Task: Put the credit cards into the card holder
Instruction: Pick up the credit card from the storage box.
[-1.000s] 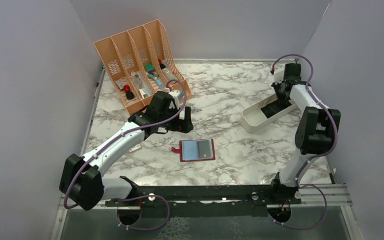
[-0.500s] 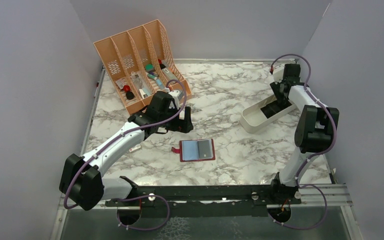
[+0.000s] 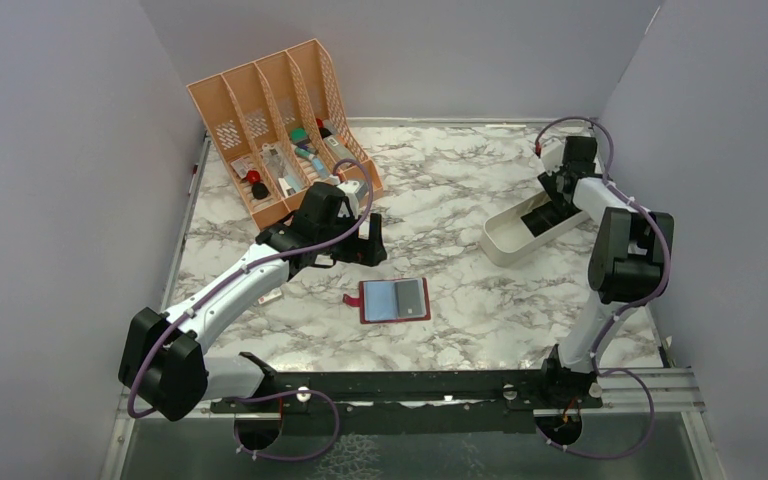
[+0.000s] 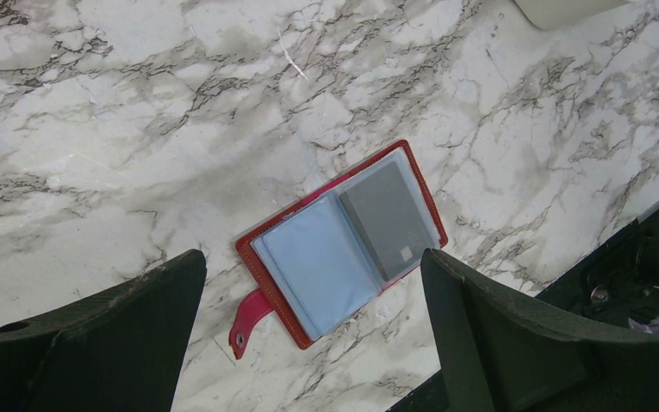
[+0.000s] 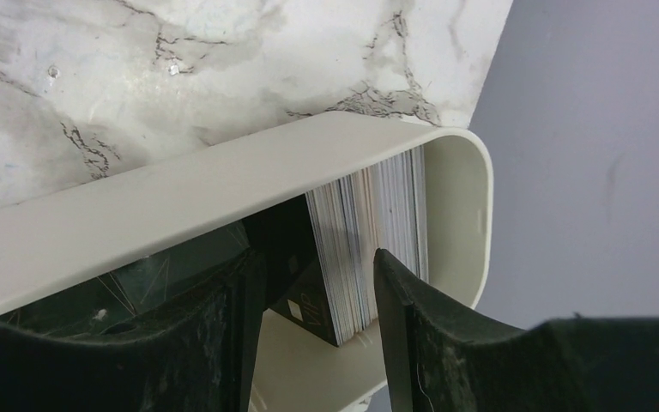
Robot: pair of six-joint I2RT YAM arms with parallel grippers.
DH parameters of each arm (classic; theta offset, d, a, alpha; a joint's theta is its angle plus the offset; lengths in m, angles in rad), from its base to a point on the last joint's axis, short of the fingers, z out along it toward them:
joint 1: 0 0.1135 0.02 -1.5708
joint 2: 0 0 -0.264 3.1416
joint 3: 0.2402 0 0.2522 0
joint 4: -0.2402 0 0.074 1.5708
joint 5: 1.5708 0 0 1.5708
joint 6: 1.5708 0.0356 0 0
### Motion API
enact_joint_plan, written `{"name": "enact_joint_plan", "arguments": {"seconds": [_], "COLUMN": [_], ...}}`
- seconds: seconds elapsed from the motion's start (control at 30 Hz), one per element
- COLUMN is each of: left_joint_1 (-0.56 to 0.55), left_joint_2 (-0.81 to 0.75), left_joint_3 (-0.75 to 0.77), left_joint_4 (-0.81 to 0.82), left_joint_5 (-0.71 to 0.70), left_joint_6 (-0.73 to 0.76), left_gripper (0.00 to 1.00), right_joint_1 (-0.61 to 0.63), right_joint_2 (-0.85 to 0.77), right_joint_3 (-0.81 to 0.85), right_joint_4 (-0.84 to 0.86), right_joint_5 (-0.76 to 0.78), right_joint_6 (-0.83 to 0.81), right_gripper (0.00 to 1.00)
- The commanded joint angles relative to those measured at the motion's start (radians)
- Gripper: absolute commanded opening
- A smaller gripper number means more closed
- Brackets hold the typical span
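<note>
The card holder (image 3: pixel 395 299) lies open on the marble table, red with a snap tab on its left. In the left wrist view the holder (image 4: pixel 266 257) shows a bluish card (image 4: pixel 317 266) and a grey card (image 4: pixel 386 219) in its clear pockets. My left gripper (image 3: pixel 368 243) is open and empty above the table, up and left of the holder, with its jaws (image 4: pixel 309 257) wide apart. My right gripper (image 3: pixel 548 208) reaches into the white tray (image 3: pixel 505 240). Its jaws (image 5: pixel 316 257) are open and straddle a stack of credit cards (image 5: pixel 352 249) standing on edge, a dark card in front.
A peach slotted organizer (image 3: pixel 275 120) with small items stands at the back left, just behind my left arm. The white tray's rim (image 5: pixel 223 180) lies close to the right wall (image 3: pixel 720 200). A dark rail (image 3: pixel 410 385) runs along the table's near edge.
My right wrist has shifted slightly left and down over the tray. The left arm and the card holder have not moved.
</note>
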Motion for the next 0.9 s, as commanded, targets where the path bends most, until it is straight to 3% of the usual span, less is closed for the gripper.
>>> {"name": "enact_joint_plan", "arguments": {"seconds": [0.0, 0.87], "left_joint_1": [0.007, 0.007], "left_joint_2": [-0.004, -0.009], "left_joint_3": [0.005, 0.004], "left_joint_4": [0.000, -0.001], "left_joint_5": [0.027, 0.040], "left_joint_6": [0.015, 0.017], "left_gripper": [0.99, 0.99], "right_joint_1": [-0.008, -0.015], "right_joint_2": [0.035, 0.005], "right_joint_3": [-0.016, -0.018], "right_joint_4": [0.045, 0.129], "right_joint_5": [0.029, 0.100], "right_joint_6": [-0.036, -0.025], "right_gripper": [0.53, 0.34]}}
